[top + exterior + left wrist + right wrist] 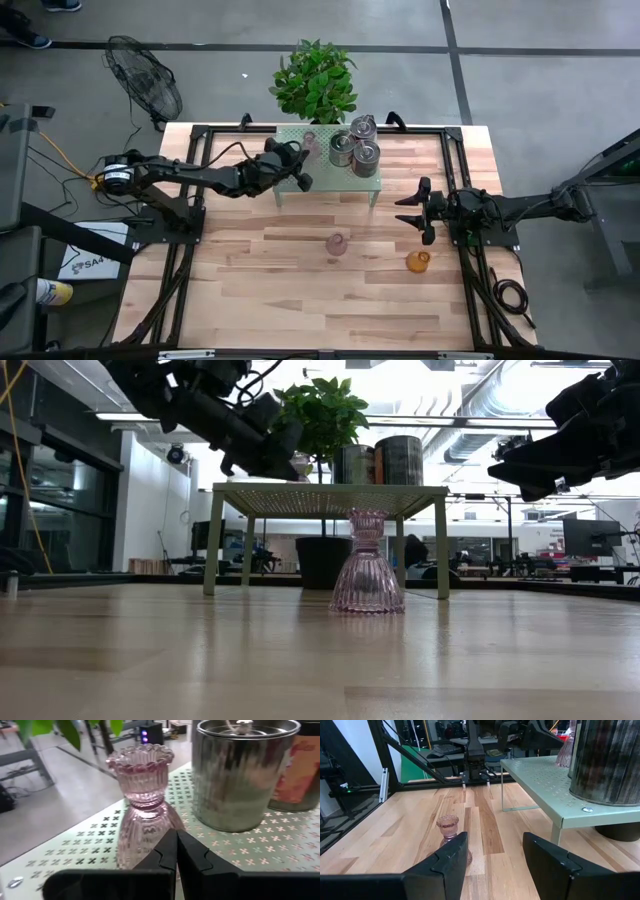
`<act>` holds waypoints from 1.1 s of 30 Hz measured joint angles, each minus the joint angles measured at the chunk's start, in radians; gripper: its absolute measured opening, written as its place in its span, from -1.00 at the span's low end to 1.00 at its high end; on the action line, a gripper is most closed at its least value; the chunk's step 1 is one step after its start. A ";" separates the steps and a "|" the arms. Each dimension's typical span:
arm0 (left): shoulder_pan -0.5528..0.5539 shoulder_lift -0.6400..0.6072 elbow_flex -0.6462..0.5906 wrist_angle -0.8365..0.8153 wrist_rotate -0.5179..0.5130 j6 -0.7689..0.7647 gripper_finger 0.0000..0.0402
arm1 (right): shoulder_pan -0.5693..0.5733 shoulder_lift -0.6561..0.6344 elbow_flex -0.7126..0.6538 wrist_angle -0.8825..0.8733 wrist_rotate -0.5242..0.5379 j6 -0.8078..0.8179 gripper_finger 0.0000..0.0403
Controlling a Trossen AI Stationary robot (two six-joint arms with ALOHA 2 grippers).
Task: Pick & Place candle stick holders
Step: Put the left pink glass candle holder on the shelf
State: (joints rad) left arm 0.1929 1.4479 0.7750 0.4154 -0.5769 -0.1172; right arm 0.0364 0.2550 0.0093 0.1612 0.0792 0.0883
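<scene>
A pale pink glass candle stick holder (pixel 142 795) stands upright on its flared foot at the left end of the green perforated shelf (pixel 300 183). Beside it on the shelf stand three silver-grey round holders (pixel 355 145). My left gripper (pixel 176 840) is shut, just in front of the pink holder's lower body, over the shelf's left part (pixel 298 168). A second pink holder (pixel 337 243) and an amber one (pixel 418 261) stand on the table. My right gripper (pixel 415 210) waits open at the table's right, nothing between its fingers (pixel 495 865). My left gripper comes nearly level from the table's left side, its shut fingertips (pixel 167 845) right at the flared lower body (pixel 140 840) of the pink holder on the shelf. I cannot tell whether they touch it. The holder stands upright on the shelf.
A potted green plant (pixel 315 80) stands behind the shelf at the table's far edge. Black frame rails (pixel 180 250) run along the table's left and right sides. The second pink holder stands on the wood (pixel 260 290) between the shelf and the near edge.
</scene>
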 joint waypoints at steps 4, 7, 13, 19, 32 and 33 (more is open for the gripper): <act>0.003 0.000 0.000 -0.003 -0.016 -0.023 -1.00 | 0.000 0.000 0.000 0.000 0.000 0.000 -0.08; 0.003 0.000 0.000 -0.010 -0.043 -0.026 -1.00 | 0.000 0.000 0.000 0.000 0.000 0.000 -0.08; -0.004 0.000 0.000 -0.027 -0.084 -0.045 -1.00 | 0.000 0.000 0.000 0.000 0.000 0.000 -0.08; -0.003 0.003 -0.001 -0.023 -0.114 -0.055 -1.00 | 0.000 0.000 0.000 0.000 0.000 0.000 -0.08; 0.047 0.004 -0.001 -0.016 -0.078 -0.095 -1.00 | 0.000 0.000 0.000 0.000 0.000 0.000 -0.08; 0.056 0.004 -0.001 -0.017 -0.069 -0.097 -1.00 | 0.000 0.000 0.000 0.000 0.000 0.000 -0.08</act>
State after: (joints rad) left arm 0.2490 1.4521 0.7742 0.3985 -0.6456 -0.2141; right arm 0.0364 0.2554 0.0093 0.1612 0.0792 0.0887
